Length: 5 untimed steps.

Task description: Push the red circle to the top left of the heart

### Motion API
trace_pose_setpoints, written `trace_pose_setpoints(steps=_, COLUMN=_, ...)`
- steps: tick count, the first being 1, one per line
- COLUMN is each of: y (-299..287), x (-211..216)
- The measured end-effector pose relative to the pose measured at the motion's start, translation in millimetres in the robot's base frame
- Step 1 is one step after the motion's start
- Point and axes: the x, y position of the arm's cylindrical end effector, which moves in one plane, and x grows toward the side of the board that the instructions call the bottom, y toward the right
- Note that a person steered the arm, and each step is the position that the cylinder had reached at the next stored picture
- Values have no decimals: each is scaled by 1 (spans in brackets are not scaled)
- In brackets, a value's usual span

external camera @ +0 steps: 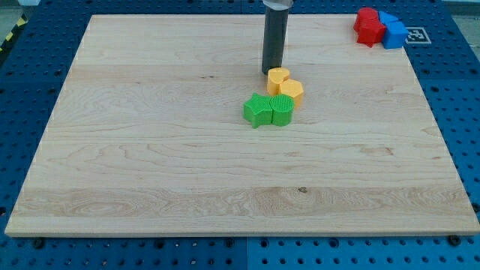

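Two red blocks (368, 27) sit close together at the view's top right corner of the wooden board (150, 150); I cannot tell which one is the circle. A yellow block that looks like a heart (278, 76) lies near the top centre, touching a yellow hexagon (292, 91) to its lower right. My dark rod comes down from the view's top, and my tip (271, 72) rests just behind the yellow heart, at its top left, touching or nearly touching it. The red blocks are far to my tip's right.
Two blue blocks (393, 31) touch the red blocks on their right. A green star (259, 111) and a rounded green block (282, 109) sit side by side just below the yellow blocks. A blue pegboard (465, 112) surrounds the board.
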Motion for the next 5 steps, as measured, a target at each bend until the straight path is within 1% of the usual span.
trace_pose_setpoints(steps=1, y=9, x=-3)
trace_pose_setpoints(steps=2, y=70, x=3)
trace_pose_setpoints(steps=3, y=146, x=-2)
trace_pose_setpoints(steps=4, y=239, x=-16)
trace_pose_setpoints(steps=5, y=295, x=-21)
